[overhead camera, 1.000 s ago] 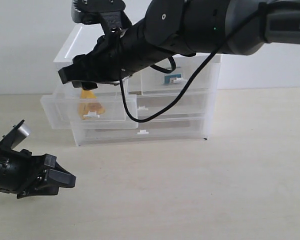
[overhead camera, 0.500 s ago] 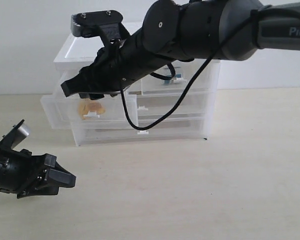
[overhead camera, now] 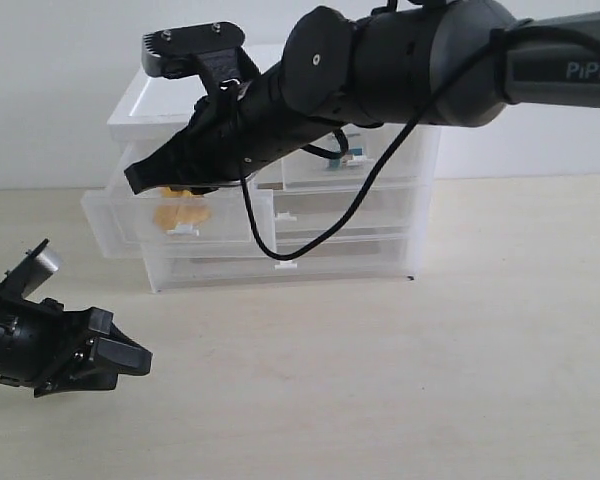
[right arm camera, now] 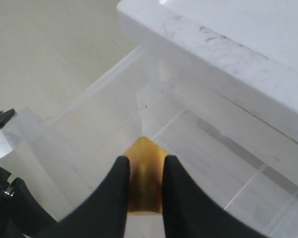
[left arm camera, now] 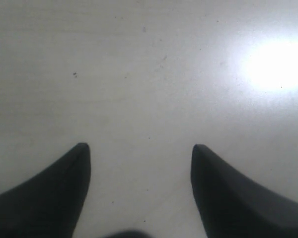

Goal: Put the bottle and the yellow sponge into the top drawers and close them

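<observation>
Pale wood-grain tabletop (overhead camera: 460,350), clear plastic drawer unit (overhead camera: 380,250) standing at its back (left top drawer (overhead camera: 115,222) pulled open)

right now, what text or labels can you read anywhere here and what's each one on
"PiPER": white letters on the right arm, running to the picture's edge.
Label on the bottle, seen through the right top drawer: too small to read.
No other text shows.
</observation>
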You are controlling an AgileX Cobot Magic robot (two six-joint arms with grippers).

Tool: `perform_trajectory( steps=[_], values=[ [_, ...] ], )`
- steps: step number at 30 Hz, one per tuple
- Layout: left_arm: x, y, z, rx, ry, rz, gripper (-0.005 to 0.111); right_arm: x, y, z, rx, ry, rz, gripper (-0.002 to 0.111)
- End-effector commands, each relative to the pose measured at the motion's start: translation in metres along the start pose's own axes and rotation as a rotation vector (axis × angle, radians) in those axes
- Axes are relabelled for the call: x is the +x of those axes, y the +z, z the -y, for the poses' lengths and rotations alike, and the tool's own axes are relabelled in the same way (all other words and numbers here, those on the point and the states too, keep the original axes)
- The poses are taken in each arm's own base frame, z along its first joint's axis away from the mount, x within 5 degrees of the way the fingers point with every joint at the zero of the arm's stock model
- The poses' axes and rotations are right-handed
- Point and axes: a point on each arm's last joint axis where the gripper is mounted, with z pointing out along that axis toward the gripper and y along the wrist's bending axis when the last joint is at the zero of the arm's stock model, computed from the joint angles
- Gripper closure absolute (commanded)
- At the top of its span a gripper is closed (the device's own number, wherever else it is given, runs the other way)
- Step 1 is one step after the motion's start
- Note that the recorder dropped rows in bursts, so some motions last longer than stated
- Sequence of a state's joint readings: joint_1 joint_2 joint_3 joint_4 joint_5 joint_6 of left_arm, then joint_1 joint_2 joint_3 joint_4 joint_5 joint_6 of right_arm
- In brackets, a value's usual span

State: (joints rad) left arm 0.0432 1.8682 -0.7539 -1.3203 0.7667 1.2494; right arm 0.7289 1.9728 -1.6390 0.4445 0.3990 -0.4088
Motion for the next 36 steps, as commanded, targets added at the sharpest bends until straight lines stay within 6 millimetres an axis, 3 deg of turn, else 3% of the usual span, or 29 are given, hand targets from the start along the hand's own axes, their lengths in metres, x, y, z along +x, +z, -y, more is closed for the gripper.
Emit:
perform_trajectory(
  steps=[1,11,28,36],
  values=[
    [0.001,-0.001,0.002,0.008,0.01,0.004,0.051,-0.019,-0.019,-0.004,0.001,-0.072,-0.007,0.108],
    [0.001,-0.001,0.002,0.008,0.01,0.004,0.051,-0.031,-0.038,0.007,0.138,-0.195,-0.153,0.108],
    [0.001,-0.001,0.002,0.008,0.01,0.004,0.051,-0.018,0.008,0.01,0.101,-0.112,-0.065,0.108],
    [0.001,-0.001,0.002,0.008,0.01,0.004,0.051,-0.017,0.019,0.012,0.102,-0.091,-0.016,0.108]
  ],
)
